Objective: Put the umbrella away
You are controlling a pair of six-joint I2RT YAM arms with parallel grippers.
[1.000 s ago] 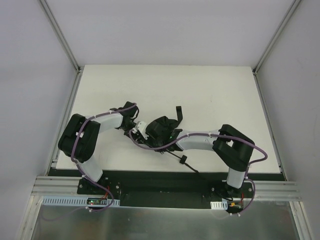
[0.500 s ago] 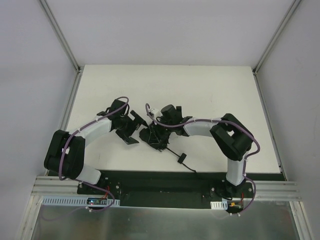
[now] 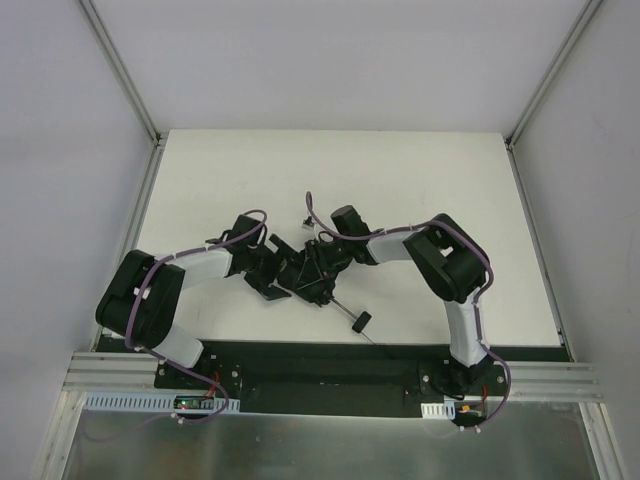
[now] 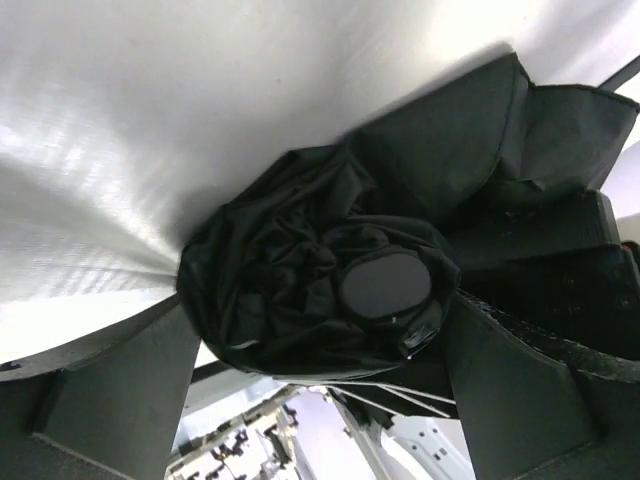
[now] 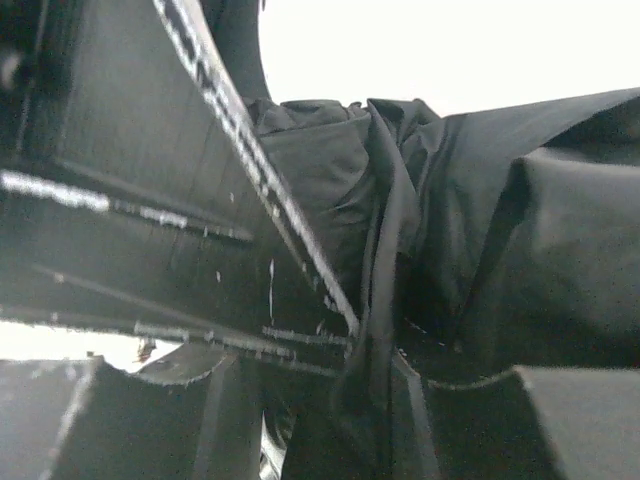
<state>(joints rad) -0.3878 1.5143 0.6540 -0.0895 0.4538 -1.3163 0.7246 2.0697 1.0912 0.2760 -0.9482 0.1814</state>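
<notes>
so, umbrella (image 4: pixel 330 270) in right claw (image 5: pixel 370 392)

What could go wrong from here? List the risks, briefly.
1. The right gripper pinches only loose fabric of the umbrella, so the bunched cloth could slip free or unfurl.
2. The left gripper stands open around the umbrella's capped end and holds nothing, so it gives no backup if that grip fails.
3. The shaft sticks out with the handle lying on the table. A lift may drag or swing it.
</notes>
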